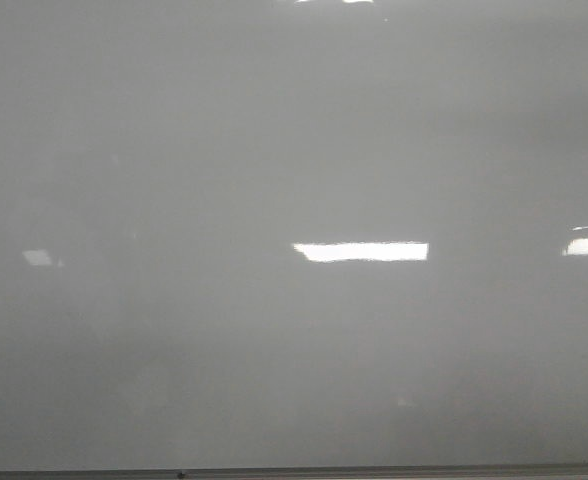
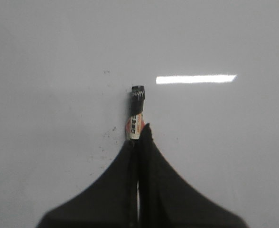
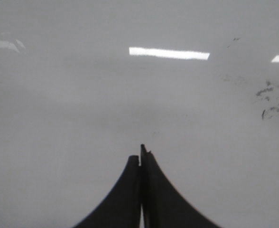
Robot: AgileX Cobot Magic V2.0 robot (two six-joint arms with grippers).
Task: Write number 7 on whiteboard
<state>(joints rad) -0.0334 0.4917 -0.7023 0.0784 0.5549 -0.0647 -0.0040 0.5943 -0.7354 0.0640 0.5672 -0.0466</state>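
Note:
The whiteboard (image 1: pixel 274 150) fills the front view, glossy grey with bright glare patches; no grippers and no number 7 show there. In the left wrist view my left gripper (image 2: pixel 140 135) is shut and empty, and a marker (image 2: pixel 136 114) with a black cap end and a white-and-red label lies on the whiteboard (image 2: pixel 59 71) just beyond its fingertips. In the right wrist view my right gripper (image 3: pixel 141 154) is shut and empty above the whiteboard (image 3: pixel 82 118). No drawn 7 shows in any view.
A thin grey metal edge strip (image 1: pixel 294 472) runs along the board's near edge. Faint dark smudges (image 3: pixel 272 102) mark the board in the right wrist view, and small specks (image 2: pixel 112 132) lie beside the marker in the left wrist view.

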